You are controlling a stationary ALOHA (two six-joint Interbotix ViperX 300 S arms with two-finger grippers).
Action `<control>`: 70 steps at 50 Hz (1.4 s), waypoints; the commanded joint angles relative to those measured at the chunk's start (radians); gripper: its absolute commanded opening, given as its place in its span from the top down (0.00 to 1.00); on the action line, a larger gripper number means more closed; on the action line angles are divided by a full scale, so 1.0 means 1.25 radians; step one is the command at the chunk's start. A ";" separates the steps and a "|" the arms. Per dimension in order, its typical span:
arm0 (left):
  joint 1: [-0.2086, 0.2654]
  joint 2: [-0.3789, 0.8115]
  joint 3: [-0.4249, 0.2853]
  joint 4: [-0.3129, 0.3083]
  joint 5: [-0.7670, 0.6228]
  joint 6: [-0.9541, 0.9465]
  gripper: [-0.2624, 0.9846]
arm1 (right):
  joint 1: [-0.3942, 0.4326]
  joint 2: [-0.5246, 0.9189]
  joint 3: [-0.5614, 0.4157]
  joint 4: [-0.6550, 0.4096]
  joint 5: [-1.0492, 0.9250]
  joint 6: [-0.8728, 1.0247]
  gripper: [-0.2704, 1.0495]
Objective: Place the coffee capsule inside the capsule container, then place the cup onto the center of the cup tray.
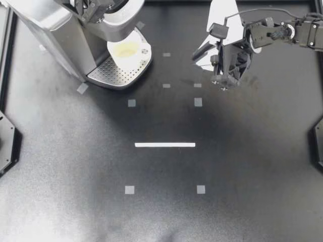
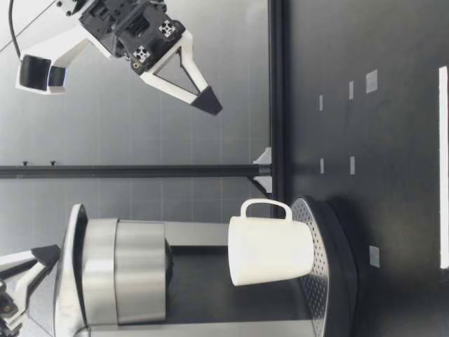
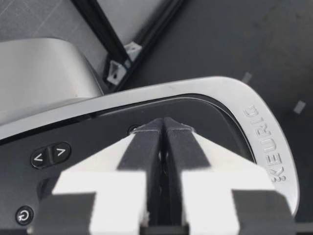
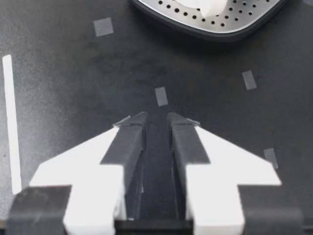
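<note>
At the far left corner of the black bench (image 1: 166, 212) stands the coffee machine (image 1: 55, 35), its lid (image 3: 205, 93) apparently shut. Below the spout, the perforated cup tray (image 1: 108, 73) carries the white cup (image 1: 128, 50), upright, with its handle toward the right arm; whether it sits dead centre cannot be judged. Left pincer (image 1: 93, 9): clenched on nothing, tips just over the lid near the arrow buttons (image 3: 49, 154). Right pincer (image 1: 198, 55): released, fingers a narrow slit apart, empty, raised clear of the bench. Coffee capsule: not visible, so its seating in the container cannot be confirmed. Likely hazards: a downward push may trip a button or skid off the curved lid, and a low right-arm sweep may catch the handle and shift the cup.
</note>
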 commanded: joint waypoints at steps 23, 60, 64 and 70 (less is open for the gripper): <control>-0.043 -0.080 0.015 -0.004 -0.153 0.015 0.70 | 0.038 -0.076 -0.006 0.021 -0.013 0.005 0.57; -0.193 -0.276 0.432 -0.002 -0.769 -0.042 0.70 | 0.340 -0.264 0.144 0.157 -0.436 0.042 0.57; -0.193 -0.283 0.470 -0.002 -0.826 -0.048 0.70 | 0.364 -0.270 0.155 0.156 -0.484 0.054 0.57; -0.193 -0.285 0.506 -0.002 -0.879 -0.052 0.70 | 0.395 -0.276 0.162 0.156 -0.523 0.058 0.57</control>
